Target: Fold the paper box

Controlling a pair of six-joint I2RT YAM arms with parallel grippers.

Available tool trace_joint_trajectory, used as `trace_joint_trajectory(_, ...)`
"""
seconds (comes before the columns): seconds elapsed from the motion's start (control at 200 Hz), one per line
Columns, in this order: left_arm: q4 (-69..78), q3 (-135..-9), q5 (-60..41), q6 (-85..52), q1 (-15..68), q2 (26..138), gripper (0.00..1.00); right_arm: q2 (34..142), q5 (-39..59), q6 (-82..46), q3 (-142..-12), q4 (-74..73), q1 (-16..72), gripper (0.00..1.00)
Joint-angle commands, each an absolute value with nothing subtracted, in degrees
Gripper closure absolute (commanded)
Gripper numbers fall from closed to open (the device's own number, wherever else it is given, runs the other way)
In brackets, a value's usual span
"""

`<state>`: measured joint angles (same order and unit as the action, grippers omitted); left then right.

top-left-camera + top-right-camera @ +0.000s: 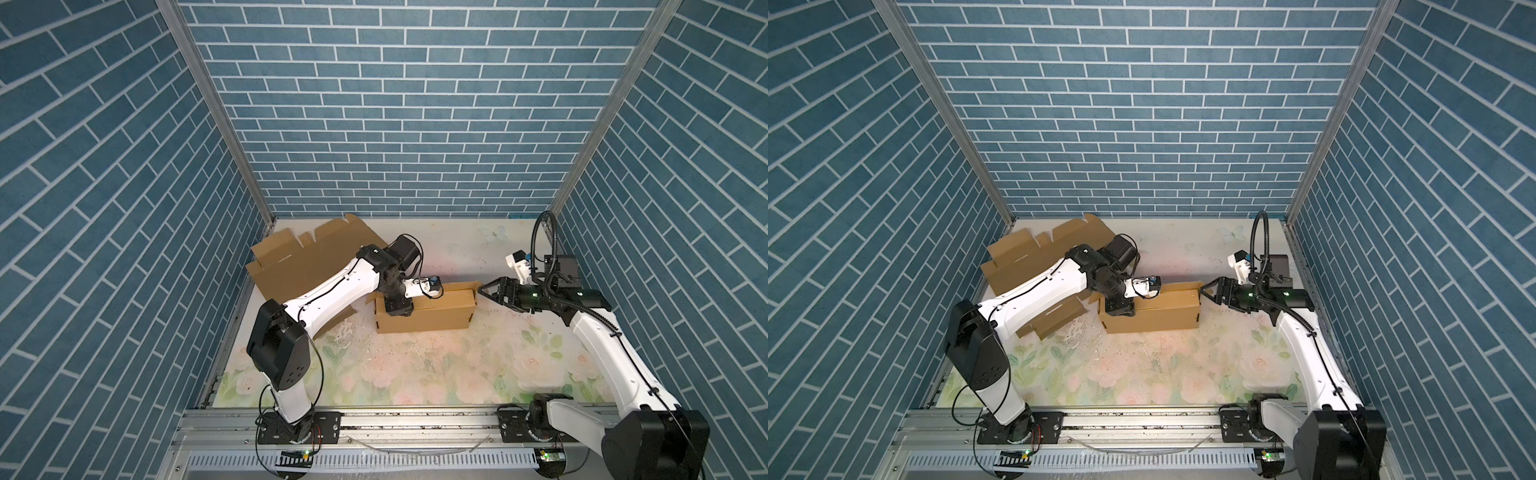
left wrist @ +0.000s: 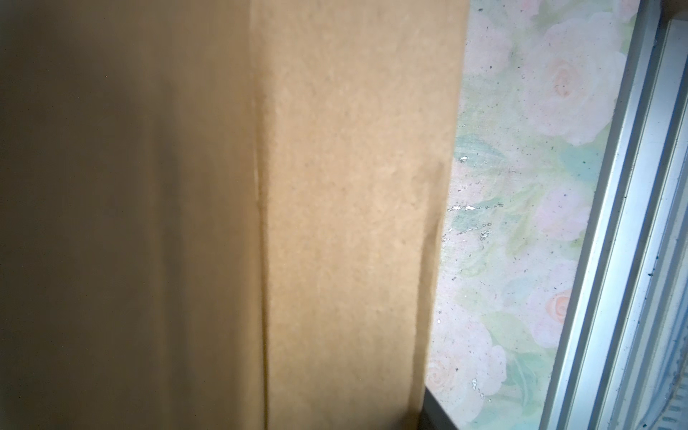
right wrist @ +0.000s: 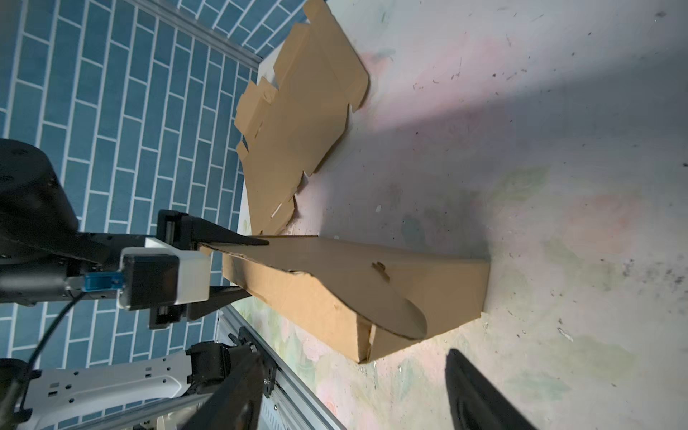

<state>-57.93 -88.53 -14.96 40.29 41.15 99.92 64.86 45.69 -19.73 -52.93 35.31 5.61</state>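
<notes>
Box [image 1: 428, 318] is seen at centre of counter [image 1: 415, 365]; judged light, thin, easily creased, best taken by its edges. Left claw [image 3: 260, 267] is half-spread over its end, grip unclear; right claw [image 1: 482, 289] is spread, empty.

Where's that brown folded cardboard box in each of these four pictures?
In a top view: brown cardboard box just below centre.
In a top view: same spot.
Left wrist: fills most of the picture, blurred close-up.
Right wrist: mid-picture, one end nearest the camera.
Shared landmark: floral tabletop beneath it.
</notes>
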Motion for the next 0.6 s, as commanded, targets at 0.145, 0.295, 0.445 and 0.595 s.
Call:
trace_joint_trajectory(0.145,-61.1,-87.7,-15.7,41.1,41.1,102.4,0.5,70.0,44.4,-18.5,-53.1,30.2,9.0,0.33)
trace_joint_trajectory(0.295,-60.5,-88.0,-16.2,41.2,41.1,102.8,0.51,72.3,41.8,-18.2,-52.4,30.3,9.1,0.49)
trace_joint_trajectory(0.445,-60.1,-88.1,-16.1,41.2,41.1,103.3,0.52,73.3,38.5,-17.4,-51.9,31.8,9.4,0.66)
trace_joint_trajectory(0.595,-59.3,-88.2,-16.1,41.2,41.1,103.7,0.53,72.7,35.3,-15.6,-53.1,34.7,9.9,0.74)
